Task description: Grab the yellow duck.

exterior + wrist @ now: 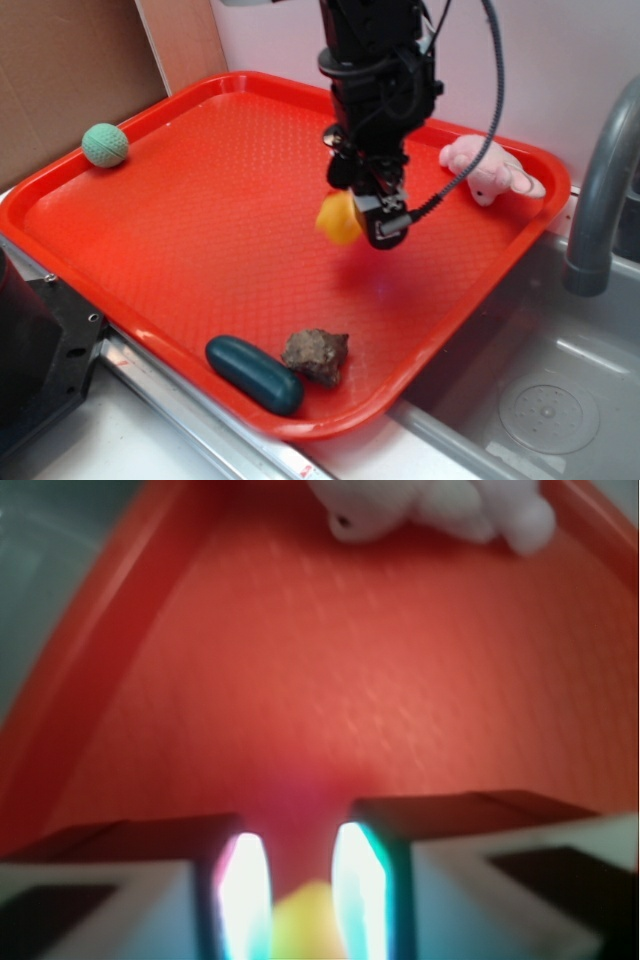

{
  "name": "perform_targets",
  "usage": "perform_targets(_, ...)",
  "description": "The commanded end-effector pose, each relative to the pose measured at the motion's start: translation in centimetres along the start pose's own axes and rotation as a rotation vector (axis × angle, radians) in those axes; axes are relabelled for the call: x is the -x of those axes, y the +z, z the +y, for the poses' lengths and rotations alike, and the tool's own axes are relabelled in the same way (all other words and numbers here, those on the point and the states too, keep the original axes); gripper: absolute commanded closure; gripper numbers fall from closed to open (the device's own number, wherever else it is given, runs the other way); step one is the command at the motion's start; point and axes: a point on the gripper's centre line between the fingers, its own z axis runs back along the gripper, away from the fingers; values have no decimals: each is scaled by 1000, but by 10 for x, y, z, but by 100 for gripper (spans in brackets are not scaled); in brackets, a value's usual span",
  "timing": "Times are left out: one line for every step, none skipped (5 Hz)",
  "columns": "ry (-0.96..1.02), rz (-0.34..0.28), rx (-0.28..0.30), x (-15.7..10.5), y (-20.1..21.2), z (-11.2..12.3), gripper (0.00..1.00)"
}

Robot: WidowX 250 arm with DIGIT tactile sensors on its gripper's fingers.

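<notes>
Mid-frame over tray [180, 215]: gripper [362, 208] fingers [245, 895] opening around duck [338, 220]. Grab not done yet.

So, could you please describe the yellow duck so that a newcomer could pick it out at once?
Start at the red tray beside the sink. Near its middle hangs the black gripper, with the yellow duck between its fingers. It is the only yellow thing there, glossy and rounded, unlike the pink plush animal nearby.

You see a red tray [150, 230] with fine dimpled texture, a yellow duck [337, 220], mint-green ball [104, 145], pink plush animal [487, 168], dark teal oval [253, 374], brown rock [316, 355].
</notes>
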Motion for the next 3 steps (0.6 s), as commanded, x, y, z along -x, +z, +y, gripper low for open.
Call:
perform_targets(14, -69, -23, -5, 20, -4, 0)
perform_targets(25, -30, -58, 27, 29, 1, 0)
perform_targets(66, -1, -87, 68, 36, 17, 0)
